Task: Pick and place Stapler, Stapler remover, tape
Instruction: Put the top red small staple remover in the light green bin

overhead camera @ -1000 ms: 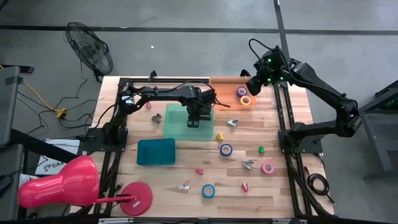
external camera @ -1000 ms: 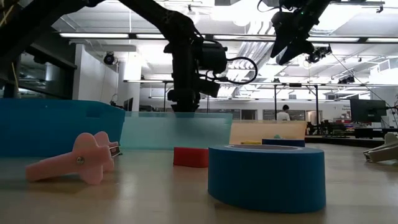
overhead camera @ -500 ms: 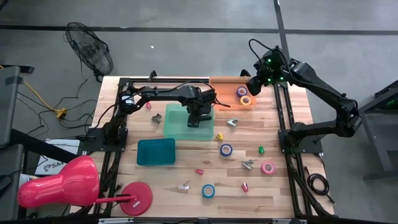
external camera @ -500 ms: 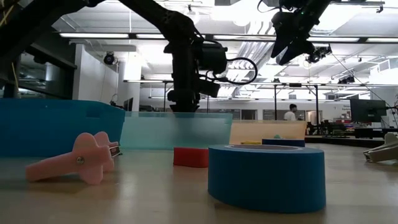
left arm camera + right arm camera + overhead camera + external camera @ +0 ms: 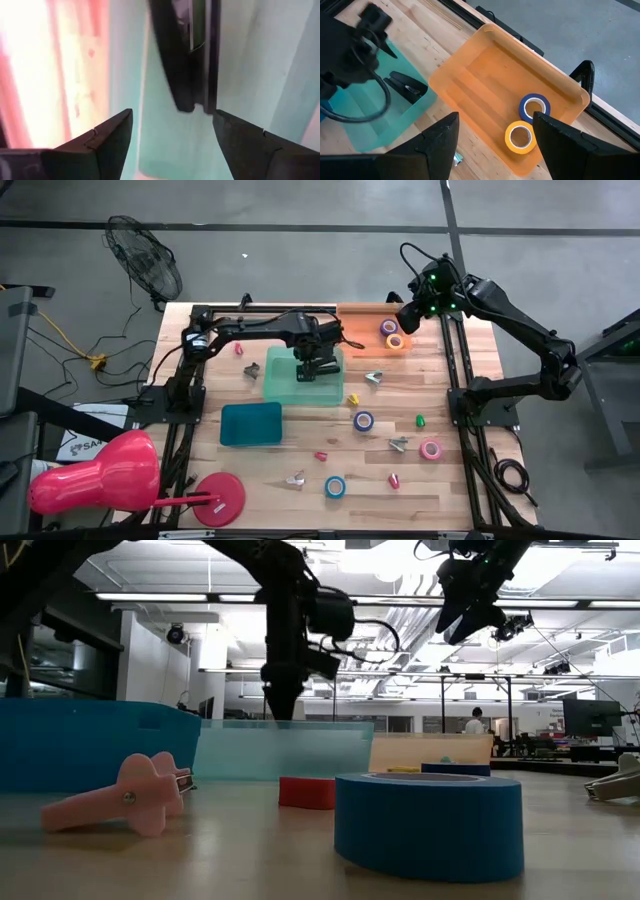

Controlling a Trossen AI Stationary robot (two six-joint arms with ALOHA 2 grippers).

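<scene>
A black stapler [image 5: 187, 55] lies on the floor of the pale green tray [image 5: 285, 385]; the right wrist view shows the stapler [image 5: 407, 85] too. My left gripper [image 5: 172, 135] hangs open just above it, pointing down, touching nothing. My right gripper [image 5: 495, 135] waits open, high over the orange tray [image 5: 470, 75], which holds a blue tape roll [image 5: 535, 107] and a yellow tape roll [image 5: 520, 137]. Other tape rolls [image 5: 364, 420] [image 5: 335, 487] [image 5: 431, 449] and grey staple removers [image 5: 373, 378] [image 5: 398, 444] lie on the wooden table.
A dark teal tray [image 5: 250, 423] sits near the green one. Small red, green and yellow pieces [image 5: 419, 420] are scattered among the rolls. In the low view a pink staple remover [image 5: 120, 800] and a blue tape roll [image 5: 430, 825] lie close to the near edge.
My left gripper has risen out of the green tray and rolled slightly. The stapler stays lying in the tray.
</scene>
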